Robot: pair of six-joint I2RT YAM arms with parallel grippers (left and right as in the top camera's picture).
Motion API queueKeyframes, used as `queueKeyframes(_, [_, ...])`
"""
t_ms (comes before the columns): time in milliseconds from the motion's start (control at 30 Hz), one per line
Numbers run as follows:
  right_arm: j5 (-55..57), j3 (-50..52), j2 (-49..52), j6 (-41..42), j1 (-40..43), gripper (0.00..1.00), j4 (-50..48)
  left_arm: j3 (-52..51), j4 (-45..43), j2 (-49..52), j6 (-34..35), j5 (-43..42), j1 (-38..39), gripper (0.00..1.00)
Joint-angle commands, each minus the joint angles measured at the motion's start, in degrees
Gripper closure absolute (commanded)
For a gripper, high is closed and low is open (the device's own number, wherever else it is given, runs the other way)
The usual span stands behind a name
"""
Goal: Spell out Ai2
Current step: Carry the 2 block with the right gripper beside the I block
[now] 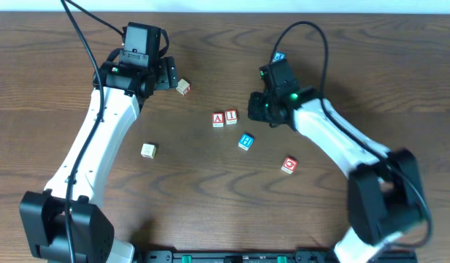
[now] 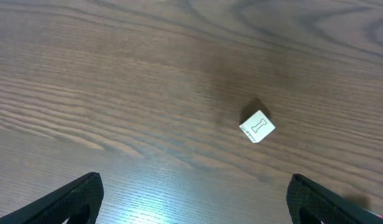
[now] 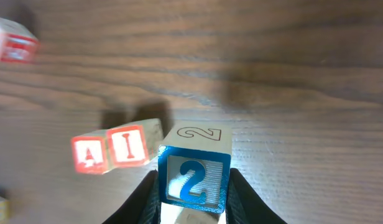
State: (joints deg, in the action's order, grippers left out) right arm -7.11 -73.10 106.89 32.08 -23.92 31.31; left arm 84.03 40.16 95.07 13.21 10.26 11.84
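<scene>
A red "A" block [image 1: 218, 119] and a red "I" block [image 1: 231, 117] sit side by side mid-table; they also show in the right wrist view, the "A" block [image 3: 89, 154] left of the "I" block [image 3: 130, 146]. My right gripper [image 1: 258, 107] [image 3: 194, 202] is shut on a blue "2" block [image 3: 194, 174] and holds it just right of the "I" block, above the wood. My left gripper [image 1: 166, 73] [image 2: 201, 205] is open and empty at the back left, near a pale block [image 1: 183, 88] [image 2: 257, 126].
A blue-lettered block [image 1: 245, 141] lies in front of the "A I" pair. A red block [image 1: 288, 165] lies front right and a pale block [image 1: 148, 150] front left. A small blue item [image 1: 278, 56] shows behind the right wrist.
</scene>
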Motion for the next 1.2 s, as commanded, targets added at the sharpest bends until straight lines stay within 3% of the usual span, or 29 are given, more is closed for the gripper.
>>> queueKeyframes(0, [-0.11, -5.18, 3.67, -1.90, -0.92, 0.99, 1.64, 0.98, 0.35, -0.35, -0.83, -0.22, -1.22, 0.05])
queueKeyframes(233, [0.98, -11.30, 7.45, -5.22, -1.14, 0.99, 7.17, 0.98, 0.57, -0.35, -0.81, -0.26, -3.17, 0.05])
queueKeyframes(1167, [5.79, -11.45, 8.63, -9.07, -3.98, 0.99, 8.74, 0.98, 0.52, -0.35, -0.81, -1.25, -4.11, 0.05])
